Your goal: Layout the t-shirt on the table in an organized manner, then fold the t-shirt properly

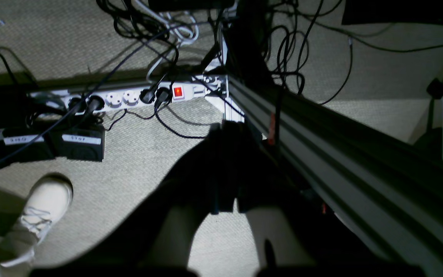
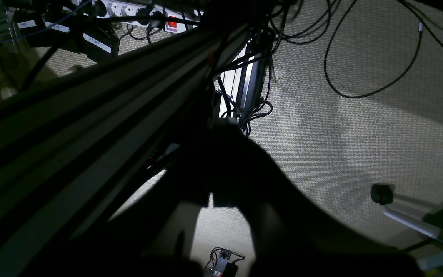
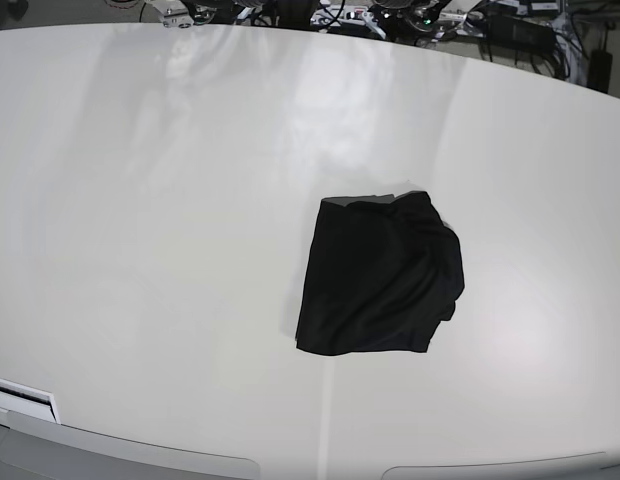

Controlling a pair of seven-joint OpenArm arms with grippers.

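Jaws on our left gripper [image 1: 225, 200] and right gripper [image 2: 223, 200] are closed, empty; t-shirt [image 3: 382, 275] lies crumpled on table [image 3: 140, 200]; floor box labels unreadable.

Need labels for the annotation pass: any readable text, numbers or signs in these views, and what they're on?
"STOP": white label on a black box under the frame, right wrist view; faint, likely reading.
White labels on the neighbouring black boxes: too blurred to read.
White labels on the black boxes beside the power strip, left wrist view: upside down, unreadable.
Black t-shirt and table: no text visible.
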